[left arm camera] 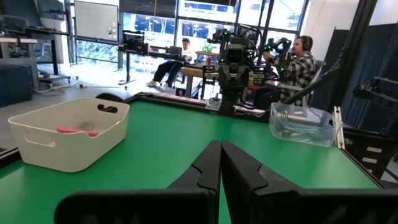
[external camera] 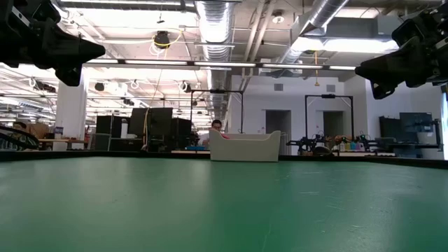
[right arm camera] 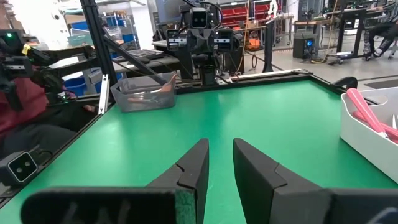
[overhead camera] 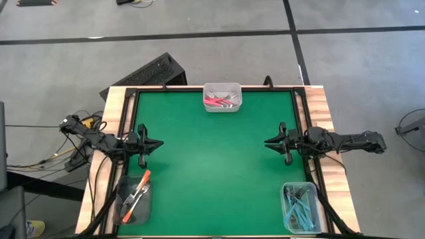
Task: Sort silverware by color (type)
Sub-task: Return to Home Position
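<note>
The forks lie sorted in three tubs. Pink-red ones fill a white tub (overhead camera: 222, 97) at the far edge's middle, also in the left wrist view as the white tub (left arm camera: 68, 134). Orange ones stand in a clear tub (overhead camera: 135, 199) at the near left corner, one handle sticking up over its rim. Teal-blue ones lie in a clear tub (overhead camera: 300, 207) at the near right corner. My left gripper (overhead camera: 161, 143) (left arm camera: 221, 146) hovers shut over the mat's left side. My right gripper (overhead camera: 265, 141) (right arm camera: 221, 144) hovers over the right side, open by a narrow gap. Both are raised and point at each other.
A green mat (overhead camera: 212, 166) covers the table inside a black frame, with wooden strips (overhead camera: 113, 113) along both sides. The wide middle of the mat lies between the two grippers. People sit at desks beyond the table (left arm camera: 298, 59).
</note>
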